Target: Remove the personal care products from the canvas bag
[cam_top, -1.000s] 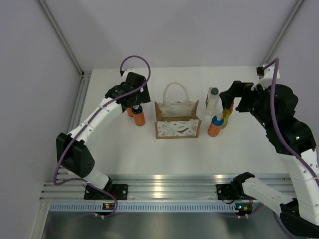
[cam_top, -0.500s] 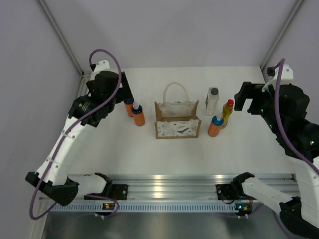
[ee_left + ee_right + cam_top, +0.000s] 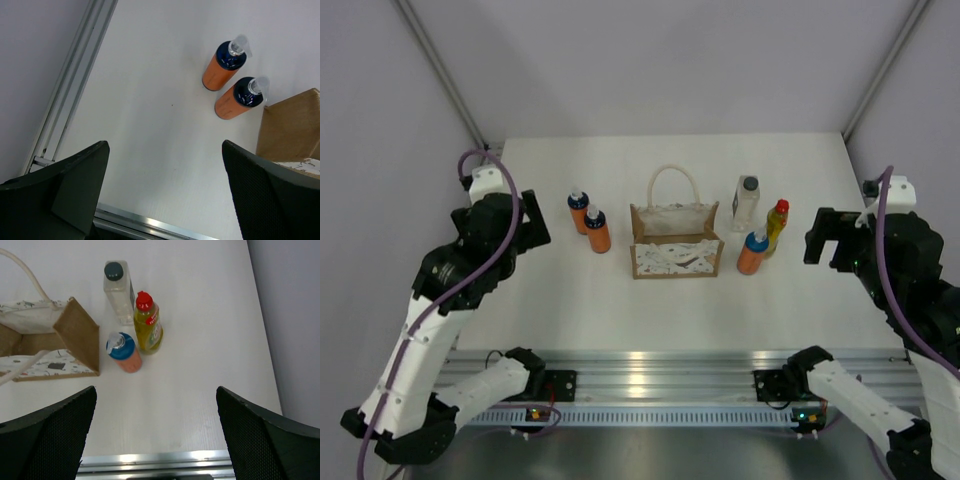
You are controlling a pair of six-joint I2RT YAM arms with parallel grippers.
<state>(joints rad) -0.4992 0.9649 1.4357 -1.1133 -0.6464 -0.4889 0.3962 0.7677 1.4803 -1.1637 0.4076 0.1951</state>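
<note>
The tan canvas bag [image 3: 676, 241] stands upright mid-table with its white rope handle up; its corner [image 3: 292, 125] shows in the left wrist view, its side [image 3: 77, 337] in the right wrist view. Two orange bottles with blue caps [image 3: 579, 212] [image 3: 597, 232] stand left of it [image 3: 222, 69] [image 3: 240, 98]. Right of the bag stand a clear bottle with a dark cap [image 3: 747, 203] [image 3: 118, 292], a yellow bottle with a red cap [image 3: 776, 226] [image 3: 148, 329] and a third orange bottle [image 3: 753, 253] [image 3: 125, 353]. My left gripper [image 3: 533, 219] [image 3: 164, 150] hangs open and empty, well left of its bottles. My right gripper [image 3: 823, 238] [image 3: 156, 392] is open, empty, right of its bottles.
An aluminium rail [image 3: 640, 375] runs along the near table edge. A metal frame post [image 3: 70, 85] borders the table's left side. Grey walls close in the back and both sides.
Both arms have drawn back from the bottles, the left one outward to the left and nearer, the right one outward to the right. Both grippers stayed open. Bottles and bag did not move.
</note>
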